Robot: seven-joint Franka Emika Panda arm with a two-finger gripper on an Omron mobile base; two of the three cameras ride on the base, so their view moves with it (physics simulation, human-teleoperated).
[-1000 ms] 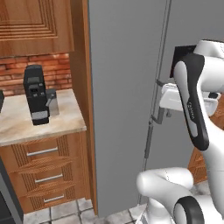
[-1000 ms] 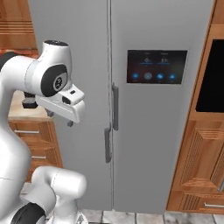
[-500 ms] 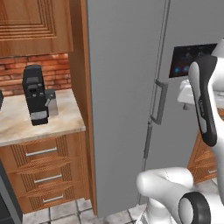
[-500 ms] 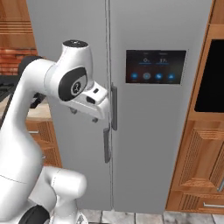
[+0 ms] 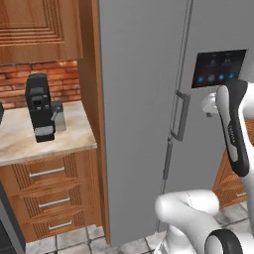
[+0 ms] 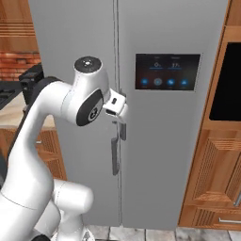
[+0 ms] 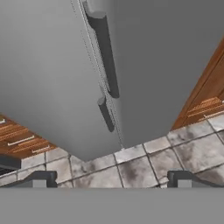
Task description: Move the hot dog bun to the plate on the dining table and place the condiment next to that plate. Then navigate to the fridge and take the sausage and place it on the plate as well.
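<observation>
Facing the fridge (image 6: 160, 141), doors closed; tool (image 7: 111, 177) spread wide and empty. Vertical door handles (image 7: 104, 52) lie ahead of and above the fingertips (image 7: 40, 178), long axes parallel to the door seam

Arm swung right — now at fridge (image 6: 141, 70) handles (image 6: 114, 155)

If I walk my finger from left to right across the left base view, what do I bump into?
Black coffee machine on the counter → wooden side panel → fridge door → fridge handles → dark display panel → robot arm.
</observation>
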